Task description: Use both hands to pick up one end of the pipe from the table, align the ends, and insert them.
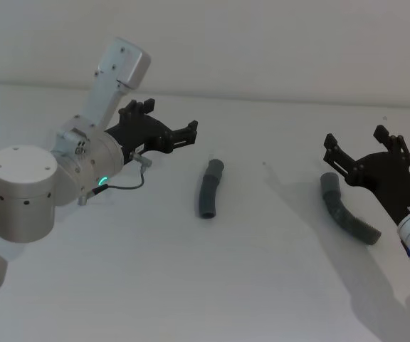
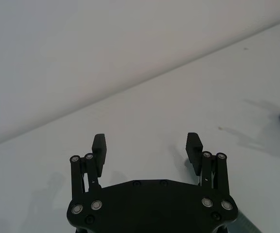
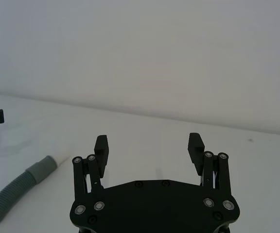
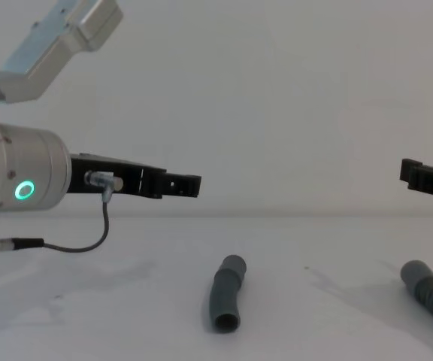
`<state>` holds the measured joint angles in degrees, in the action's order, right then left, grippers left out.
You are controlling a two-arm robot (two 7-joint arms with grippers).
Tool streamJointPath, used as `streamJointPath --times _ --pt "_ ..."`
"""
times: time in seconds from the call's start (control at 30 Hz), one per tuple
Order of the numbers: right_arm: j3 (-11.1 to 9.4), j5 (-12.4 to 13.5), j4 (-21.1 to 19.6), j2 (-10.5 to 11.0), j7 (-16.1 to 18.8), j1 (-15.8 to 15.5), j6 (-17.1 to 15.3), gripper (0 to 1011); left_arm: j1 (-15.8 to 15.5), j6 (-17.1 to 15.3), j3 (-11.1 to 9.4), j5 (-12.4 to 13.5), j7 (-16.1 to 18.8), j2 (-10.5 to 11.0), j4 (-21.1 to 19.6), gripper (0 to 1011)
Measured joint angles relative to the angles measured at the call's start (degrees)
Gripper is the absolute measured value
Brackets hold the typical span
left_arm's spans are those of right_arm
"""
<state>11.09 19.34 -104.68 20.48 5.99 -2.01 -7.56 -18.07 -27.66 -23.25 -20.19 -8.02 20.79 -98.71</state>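
Note:
The pipe lies on the white table as two pieces. One short curved piece rests mid-table with a grey cuff at its far end only. The other piece lies to the right, and its grey cuff is plain. My left gripper hovers open above the table, left of the middle piece and holding nothing. The right gripper also hangs open and empty, just above and beside the right piece.
A plain white wall rises behind the table. A thin cable loops under my left wrist. Bare tabletop lies between the two pipe pieces and in front of them.

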Motion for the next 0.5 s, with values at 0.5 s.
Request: streamJointPath --times 0.5 --pt "0.0 0.7 -1.5 0.9 1.2 0.2 -6.0 1000 2.8 -7.9 0.3 0.0 2.3 0.1 -6.5 1001"
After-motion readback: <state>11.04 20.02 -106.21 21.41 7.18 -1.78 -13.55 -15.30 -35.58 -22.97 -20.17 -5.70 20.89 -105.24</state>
